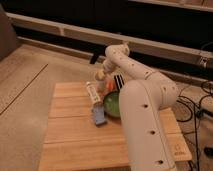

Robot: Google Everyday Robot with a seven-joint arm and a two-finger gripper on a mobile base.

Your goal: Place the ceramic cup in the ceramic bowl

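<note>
One direction to mind: find the cup (99, 75) by the far edge of the desk (65, 145), just beside the gripper (104, 73), cannot tell whether jaws open or gripping, then bring it nearward to the bowl (113, 104).

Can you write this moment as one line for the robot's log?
gripper: at cup, far edge of table | cup: not in bowl yet | bowl: beside white tube

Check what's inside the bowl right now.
The visible part of the bowl shows only green glaze, nothing in it; the arm covers its right side. The cup is at the gripper, by the far edge of the table.
</note>
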